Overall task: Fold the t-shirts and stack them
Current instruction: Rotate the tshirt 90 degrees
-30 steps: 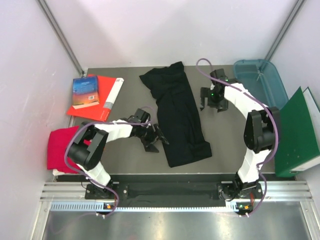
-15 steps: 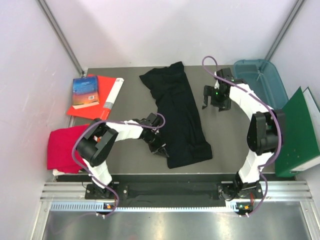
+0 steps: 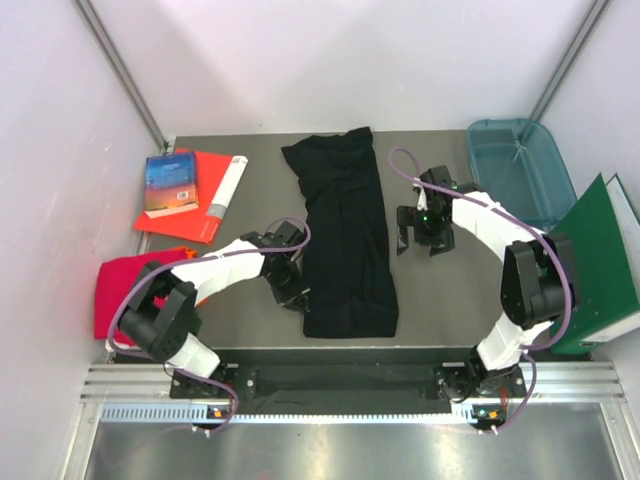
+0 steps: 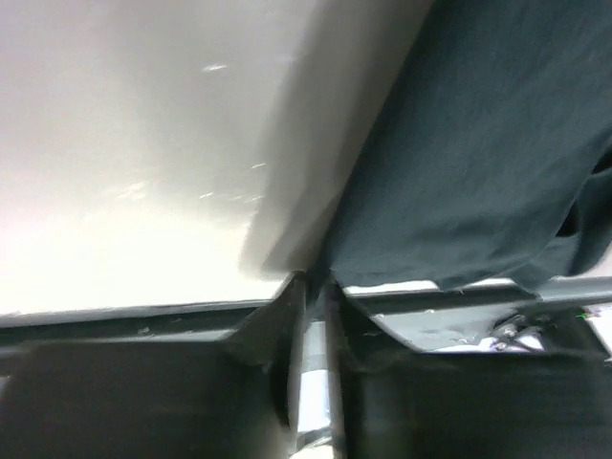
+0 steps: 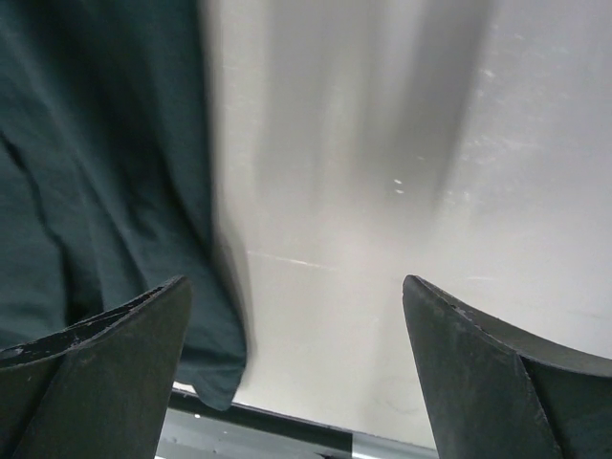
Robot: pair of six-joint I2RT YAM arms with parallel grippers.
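Nearest, toward the front left of the table (image 3: 450,300), the left gripper (image 3: 292,292) sits low at the left edge of the black t-shirt (image 3: 345,240), close to its near corner. In the left wrist view its fingers (image 4: 292,316) are pinched almost together, and the cloth's edge runs right down into the tips, so it is clamped on that hem. Off to the left, the pink t-shirt (image 3: 125,290) lies as a folded rectangle at the table's left edge, partly hidden behind the left arm and well apart from the black one.

The black t-shirt stretches lengthwise from the near edge to the far edge along the middle of the table, narrow and mostly flat, with some creases. Just to its right, midway back, the right gripper (image 3: 425,228) hangs over bare tabletop with its fingers spread wide, gripping nothing, the cloth beside its left finger.

Farther back on the left, a blue book (image 3: 170,183) rests on a red sheet (image 3: 205,215). Past the far right corner stands a blue bin (image 3: 545,180), with a green binder (image 3: 595,265) nearer on that side.
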